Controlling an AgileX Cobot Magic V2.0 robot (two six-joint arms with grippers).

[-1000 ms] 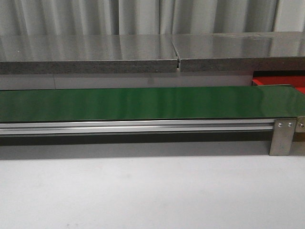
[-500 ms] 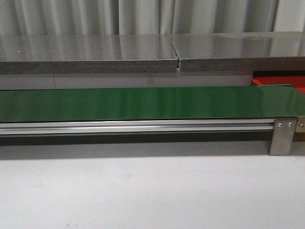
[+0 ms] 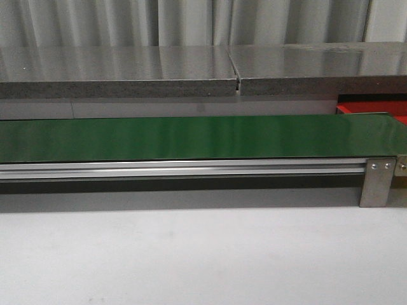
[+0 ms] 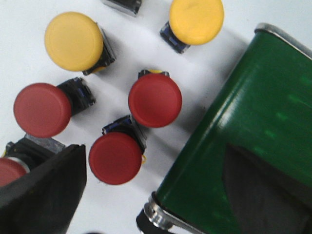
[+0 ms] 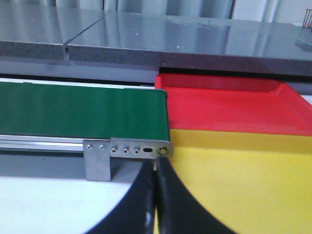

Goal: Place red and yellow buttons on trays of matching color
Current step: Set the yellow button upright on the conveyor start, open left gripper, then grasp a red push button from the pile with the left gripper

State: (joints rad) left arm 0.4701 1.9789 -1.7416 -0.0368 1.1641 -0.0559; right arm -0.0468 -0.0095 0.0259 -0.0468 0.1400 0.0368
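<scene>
In the left wrist view several buttons lie on the white table beside the end of the green belt (image 4: pixel 253 126). Red-capped buttons (image 4: pixel 155 100) (image 4: pixel 115 157) (image 4: pixel 43 109) sit near two yellow-capped buttons (image 4: pixel 73 41) (image 4: pixel 196 19). My left gripper (image 4: pixel 153 165) hangs open above them, one dark finger (image 4: pixel 41 195) near the lowest red cap, the other (image 4: pixel 263 195) over the belt. Nothing is between them. In the right wrist view my right gripper (image 5: pixel 156 168) is shut and empty, in front of the yellow tray (image 5: pixel 234 180) and the red tray (image 5: pixel 229 105).
The long green belt (image 3: pixel 191 136) on its aluminium frame (image 3: pixel 184 168) crosses the front view, with a grey stone shelf (image 3: pixel 191 70) behind it. A metal bracket (image 3: pixel 376 181) ends the belt at the right, where the red tray's corner (image 3: pixel 375 108) shows. Neither arm appears in the front view.
</scene>
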